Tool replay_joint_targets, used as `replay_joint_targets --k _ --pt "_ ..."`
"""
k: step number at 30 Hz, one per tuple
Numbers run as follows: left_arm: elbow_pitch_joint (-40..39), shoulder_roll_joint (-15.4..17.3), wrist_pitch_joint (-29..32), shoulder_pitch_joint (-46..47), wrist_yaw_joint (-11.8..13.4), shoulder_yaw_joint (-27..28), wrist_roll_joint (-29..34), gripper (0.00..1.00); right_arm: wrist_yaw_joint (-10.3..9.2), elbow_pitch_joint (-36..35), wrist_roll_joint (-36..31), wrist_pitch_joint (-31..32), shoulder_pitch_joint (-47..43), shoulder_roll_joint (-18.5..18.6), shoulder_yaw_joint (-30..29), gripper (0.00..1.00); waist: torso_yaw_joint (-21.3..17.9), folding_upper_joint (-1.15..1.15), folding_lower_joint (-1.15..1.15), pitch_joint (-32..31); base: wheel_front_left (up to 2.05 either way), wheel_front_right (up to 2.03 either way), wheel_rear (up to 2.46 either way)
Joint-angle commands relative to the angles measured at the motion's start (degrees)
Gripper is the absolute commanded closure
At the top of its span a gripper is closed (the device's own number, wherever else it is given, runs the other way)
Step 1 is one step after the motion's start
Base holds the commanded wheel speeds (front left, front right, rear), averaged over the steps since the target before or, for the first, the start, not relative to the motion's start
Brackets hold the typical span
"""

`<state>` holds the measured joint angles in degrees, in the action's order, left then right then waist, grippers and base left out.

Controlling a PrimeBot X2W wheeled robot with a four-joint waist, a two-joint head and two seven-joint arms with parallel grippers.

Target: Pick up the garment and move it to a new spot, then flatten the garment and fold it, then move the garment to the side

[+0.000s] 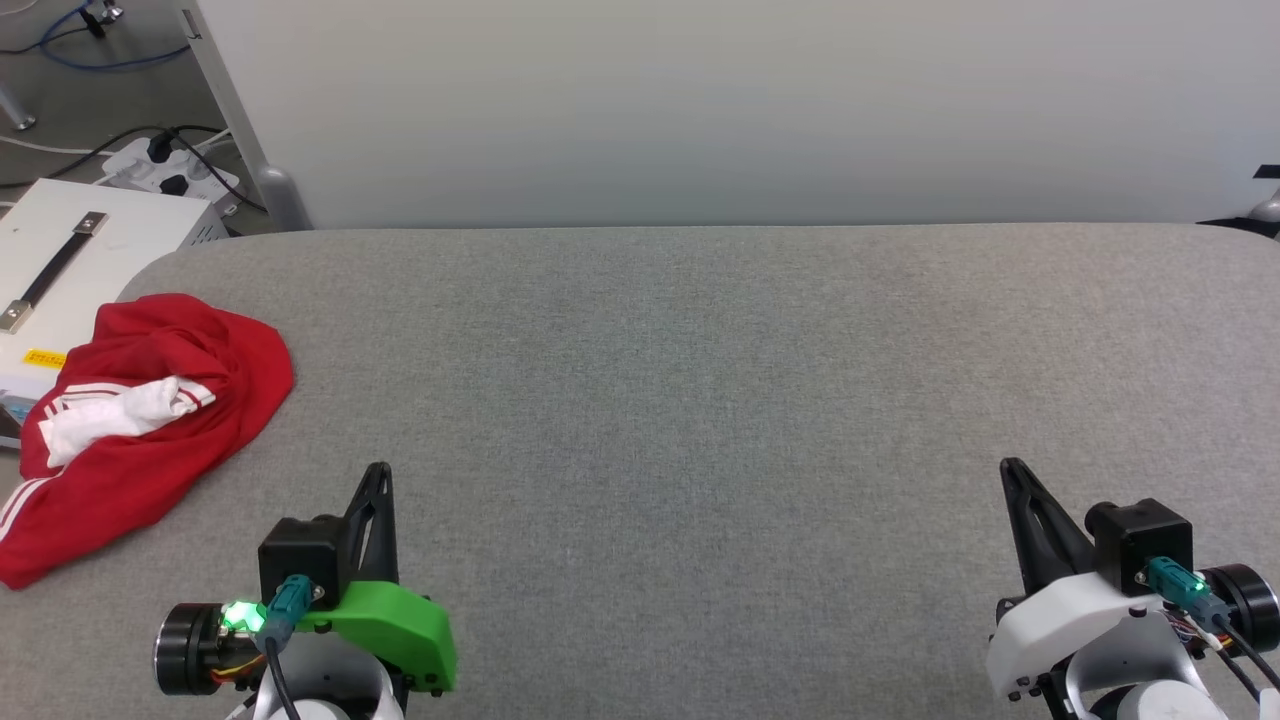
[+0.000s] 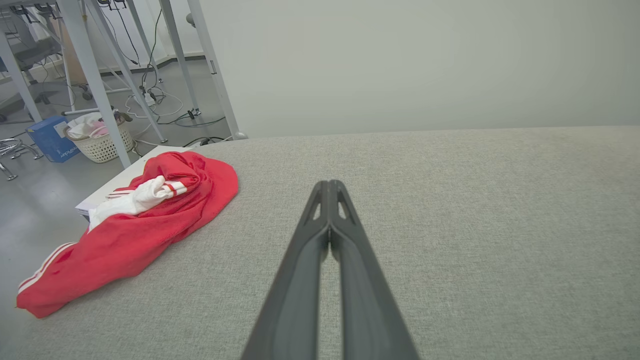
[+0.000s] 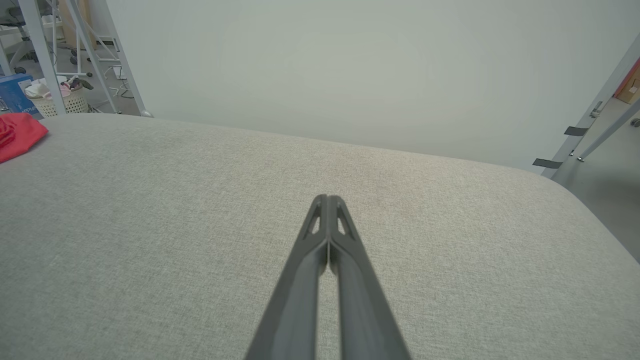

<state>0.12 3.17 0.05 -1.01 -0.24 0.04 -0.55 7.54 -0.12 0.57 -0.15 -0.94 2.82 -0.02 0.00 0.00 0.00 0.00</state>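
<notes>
Crumpled garment (image 1: pixel 150 420) on grey table (image 1: pixel 700 400); cloth-filled basket (image 2: pixel 102 146) beyond

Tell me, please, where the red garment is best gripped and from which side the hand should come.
Probably the bunched red fold just right of the white sleeve, taken by the left hand from above, coming in over the table. The garment lies crumpled at the left edge, and that ridge seems highest.

Crumpled red jersey garment with white sleeve (image 1: pixel 150 420) lies on the left end of the grey fabric-covered tabletop (image 1: pixel 700 380), overhanging its left edge. White metal box (image 1: pixel 60 260) stands off that edge. Left gripper (image 1: pixel 378 470) is over the tabletop's near left and right gripper (image 1: pixel 1010 468) over its near right.
</notes>
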Motion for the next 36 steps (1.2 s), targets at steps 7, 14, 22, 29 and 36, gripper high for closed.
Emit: replay_joint_targets --k 7,14,22,29,36 --pt "-0.12 -0.29 -0.05 1.01 0.24 -0.04 0.55 1.00 -0.05 0.12 -0.57 0.15 0.94 0.06 0.02 1.00 0.00 0.00 0.00 0.00 0.00 0.00 0.00" --pt "-0.12 -0.29 -0.05 1.01 0.24 -0.04 0.55 1.00 -0.05 0.12 -0.57 0.15 0.94 0.06 0.02 1.00 0.00 0.00 0.00 0.00 0.00 0.00 0.00" --pt "-0.12 -0.29 -0.05 1.01 0.24 -0.04 0.55 1.00 -0.05 0.12 -0.57 0.15 0.94 0.06 0.02 1.00 0.00 0.00 0.00 0.00 0.00 0.00 0.00" --pt "-0.12 -0.29 -0.05 1.01 0.24 -0.04 0.55 1.00 -0.05 0.12 -0.57 0.15 0.94 0.06 0.02 1.00 0.00 0.00 0.00 0.00 0.00 0.00 0.00" --pt "-0.12 -0.29 -0.05 1.01 0.24 -0.04 0.55 1.00 -0.05 0.12 -0.57 0.15 0.94 0.06 0.02 1.00 0.00 0.00 0.00 0.00 0.00 0.00 0.00"
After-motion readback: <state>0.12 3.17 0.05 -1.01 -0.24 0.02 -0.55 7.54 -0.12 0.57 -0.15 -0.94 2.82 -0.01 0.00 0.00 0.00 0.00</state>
